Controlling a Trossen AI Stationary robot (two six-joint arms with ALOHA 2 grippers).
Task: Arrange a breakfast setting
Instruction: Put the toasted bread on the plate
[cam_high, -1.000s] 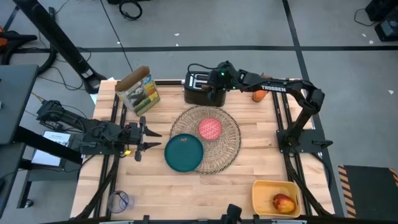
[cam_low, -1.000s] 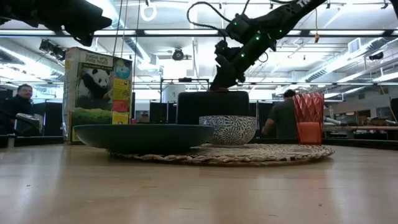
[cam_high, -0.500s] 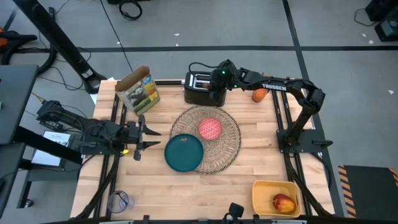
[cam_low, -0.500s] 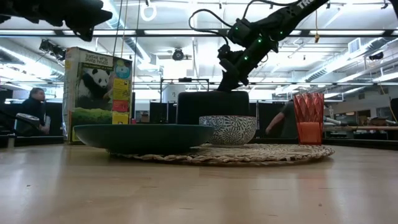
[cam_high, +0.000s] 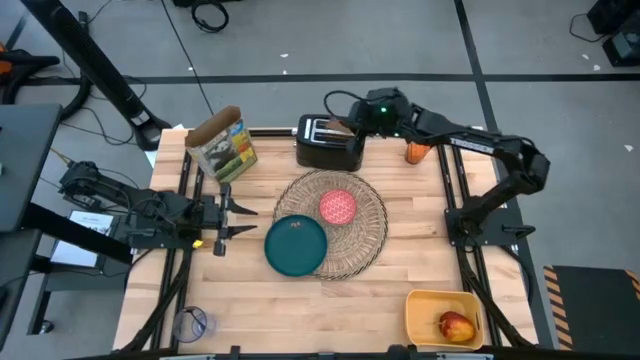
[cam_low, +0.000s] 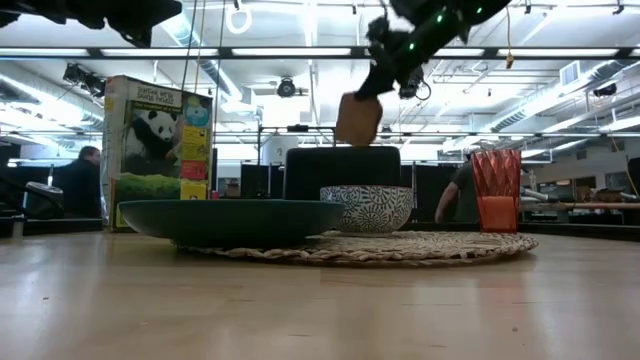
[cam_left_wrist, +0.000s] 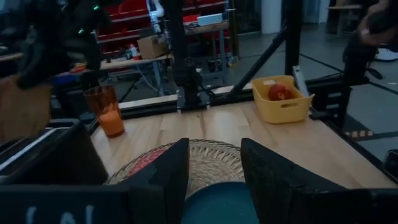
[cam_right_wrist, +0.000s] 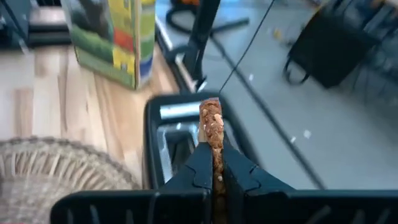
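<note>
The right gripper (cam_right_wrist: 214, 177) has its fingers pinched on the brown toast slice (cam_low: 358, 118), hanging above the black toaster (cam_high: 329, 143). Carry it level and clear of the slots, towards the teal round plate (cam_high: 296, 245) on the woven wicker placemat (cam_high: 371, 228), and release low. The left gripper (cam_high: 238, 219) waits, fingers partly apart and empty.

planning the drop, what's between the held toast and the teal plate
In the high view, the toaster, then woven placemat carrying the pink bowl, lie between the toast and teal plate.
</note>
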